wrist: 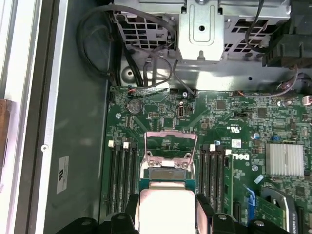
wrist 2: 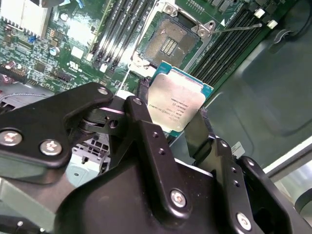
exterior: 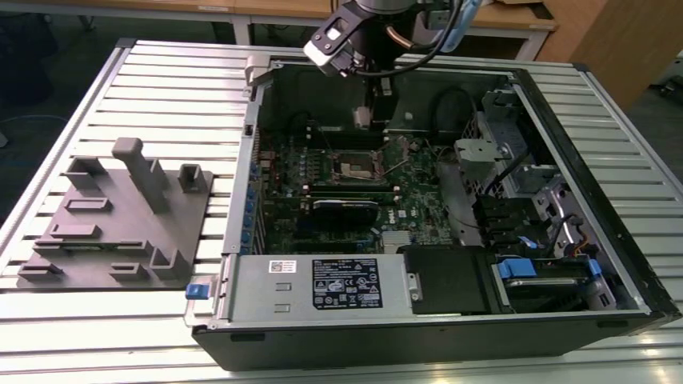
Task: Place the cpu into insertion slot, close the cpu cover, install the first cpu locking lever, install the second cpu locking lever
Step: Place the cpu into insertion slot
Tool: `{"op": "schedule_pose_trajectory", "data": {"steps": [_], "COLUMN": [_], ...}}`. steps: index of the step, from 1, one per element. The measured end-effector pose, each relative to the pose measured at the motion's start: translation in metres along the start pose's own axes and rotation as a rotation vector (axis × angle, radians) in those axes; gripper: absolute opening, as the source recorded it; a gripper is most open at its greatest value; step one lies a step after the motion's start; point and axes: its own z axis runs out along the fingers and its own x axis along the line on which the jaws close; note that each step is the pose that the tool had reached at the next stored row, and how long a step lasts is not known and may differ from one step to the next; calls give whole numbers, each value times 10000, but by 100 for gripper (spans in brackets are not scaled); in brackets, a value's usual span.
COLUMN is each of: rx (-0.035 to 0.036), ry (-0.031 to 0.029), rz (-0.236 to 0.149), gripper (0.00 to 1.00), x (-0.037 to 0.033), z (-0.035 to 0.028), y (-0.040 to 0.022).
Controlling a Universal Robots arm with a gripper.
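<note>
My gripper (wrist 2: 174, 105) is shut on the cpu (wrist 2: 176, 100), a flat square chip with a dull silver top, pinched at two opposite edges by black fingers (wrist 2: 144, 92). It hangs above the green board, close to the insertion slot (wrist 2: 170, 41), whose dark centre lies bare. In the first wrist view the cpu (wrist: 165, 212) covers the near part of the slot (wrist: 168, 168). The cpu cover (wrist: 170, 132) stands raised behind the slot. A thin lever rod (wrist 2: 236, 28) sticks out beside the socket. In the exterior view the gripper (exterior: 363, 116) hovers over the slot (exterior: 357, 164).
Long black memory slots (wrist: 122, 178) flank the socket on both sides. A finned heatsink (wrist: 285, 158) and a metal drive cage (wrist: 200, 29) sit nearby. The case walls (exterior: 251, 144) ring the board. A grey fixture plate (exterior: 117, 216) lies on the slatted table at the exterior view's left.
</note>
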Motion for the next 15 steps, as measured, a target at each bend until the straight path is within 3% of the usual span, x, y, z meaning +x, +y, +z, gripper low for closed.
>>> {"op": "schedule_pose_trajectory", "data": {"steps": [5, 8, 15], "rx": [-2, -15, -22], "ry": [-1, -34, -50], "rz": [79, 440, 620], "gripper": [54, 54, 54], "x": [-2, -3, -3], "z": [50, 78, 83], "y": [-4, -6, -7]}}
